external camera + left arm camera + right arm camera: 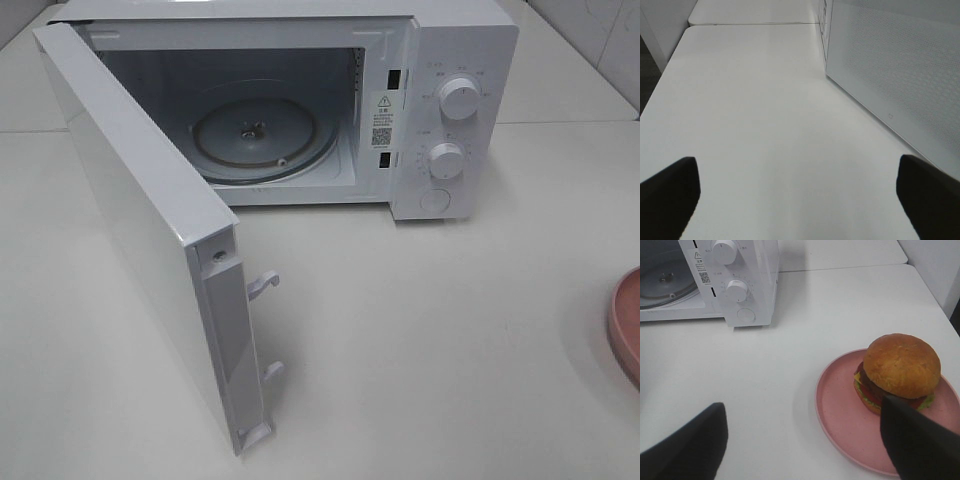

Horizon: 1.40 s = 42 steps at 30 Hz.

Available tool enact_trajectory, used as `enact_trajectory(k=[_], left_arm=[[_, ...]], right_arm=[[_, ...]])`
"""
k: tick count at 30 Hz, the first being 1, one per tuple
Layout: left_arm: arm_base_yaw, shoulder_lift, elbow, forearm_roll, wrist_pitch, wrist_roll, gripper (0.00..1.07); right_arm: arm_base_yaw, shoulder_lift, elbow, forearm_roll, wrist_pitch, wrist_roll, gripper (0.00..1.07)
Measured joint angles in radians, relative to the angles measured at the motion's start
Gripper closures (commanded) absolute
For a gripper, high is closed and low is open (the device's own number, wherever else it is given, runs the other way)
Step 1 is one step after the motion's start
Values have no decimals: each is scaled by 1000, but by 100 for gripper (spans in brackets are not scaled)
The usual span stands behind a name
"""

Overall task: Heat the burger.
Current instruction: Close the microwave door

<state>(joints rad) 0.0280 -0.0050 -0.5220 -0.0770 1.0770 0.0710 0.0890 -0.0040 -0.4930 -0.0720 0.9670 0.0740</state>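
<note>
Pink plate (628, 325) cropped overhead, burger (900, 371) unseen there; both end effectors (800, 192) (805, 440) wide apart, empty.

The microwave (440, 110) is white, with white knobs (459, 98) and a grey glass turntable (262, 137) inside. Its open door (900, 70) is white with a pattern of fine dots. The table (450, 340) is off-white. The plate (840, 415) is pink. The burger (900, 371) has a golden-brown bun with red, yellow, green and dark layers below. The fingers (685, 450) of both grippers are black.
</note>
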Motion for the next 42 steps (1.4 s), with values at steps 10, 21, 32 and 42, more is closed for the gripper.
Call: enact_trajectory(k=[10,21,32,42], left_arm=[[0,0,0,0,0,0,7],[0,0,0,0,0,0,7],[0,0,0,0,0,0,7],[0,0,0,0,0,0,7]], right_arm=[[0,0,0,0,0,0,33],[0,0,0,0,0,0,33],[0,0,0,0,0,0,33],[0,0,0,0,0,0,33]])
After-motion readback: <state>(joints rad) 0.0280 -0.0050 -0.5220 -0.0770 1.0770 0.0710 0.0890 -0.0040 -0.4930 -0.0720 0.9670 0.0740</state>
